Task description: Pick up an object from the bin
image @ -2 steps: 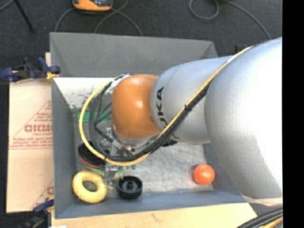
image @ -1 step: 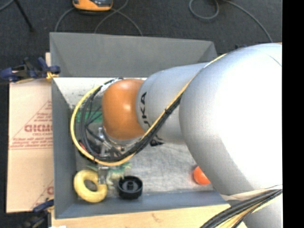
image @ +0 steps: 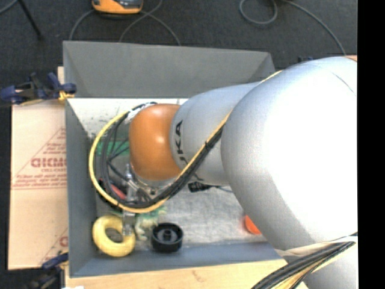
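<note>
My gripper point(image: 129, 221) reaches down at the bin's near left, under the arm's orange cover and cables. Its tip stands at the right edge of a yellow ring point(image: 112, 236), a tape-roll shape lying flat by the near wall. Just to the right lies a black round cap-like thing point(image: 166, 236). Something green point(image: 146, 223) shows between the ring and the black piece, right beside the gripper's tip and partly hidden by it.
A small orange thing point(image: 251, 224) peeks out from under the arm at the bin's near right. The big white arm covers the right and middle of the bin. The bin's left wall is close to the yellow ring.
</note>
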`<state>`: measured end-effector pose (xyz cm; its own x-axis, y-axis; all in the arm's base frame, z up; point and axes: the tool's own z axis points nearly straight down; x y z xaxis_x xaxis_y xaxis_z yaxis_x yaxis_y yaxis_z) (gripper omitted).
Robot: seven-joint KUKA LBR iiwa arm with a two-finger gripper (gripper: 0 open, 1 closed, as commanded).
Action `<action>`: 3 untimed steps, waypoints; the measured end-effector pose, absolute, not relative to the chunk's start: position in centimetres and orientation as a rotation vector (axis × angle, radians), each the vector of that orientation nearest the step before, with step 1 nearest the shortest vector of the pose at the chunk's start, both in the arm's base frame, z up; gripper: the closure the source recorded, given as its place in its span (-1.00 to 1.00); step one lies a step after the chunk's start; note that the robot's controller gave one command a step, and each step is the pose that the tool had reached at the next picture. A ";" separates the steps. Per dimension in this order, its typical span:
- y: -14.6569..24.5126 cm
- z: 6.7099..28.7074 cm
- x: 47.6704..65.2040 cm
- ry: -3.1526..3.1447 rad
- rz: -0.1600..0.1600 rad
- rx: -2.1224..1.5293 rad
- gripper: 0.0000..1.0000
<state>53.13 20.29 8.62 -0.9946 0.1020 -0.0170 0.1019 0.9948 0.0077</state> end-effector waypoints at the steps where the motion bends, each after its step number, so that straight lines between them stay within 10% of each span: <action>1: 21.6 10.7 56.9 3.135 -0.004 0.163 1.00; 3: 21.6 10.8 56.8 3.136 -0.006 0.161 1.00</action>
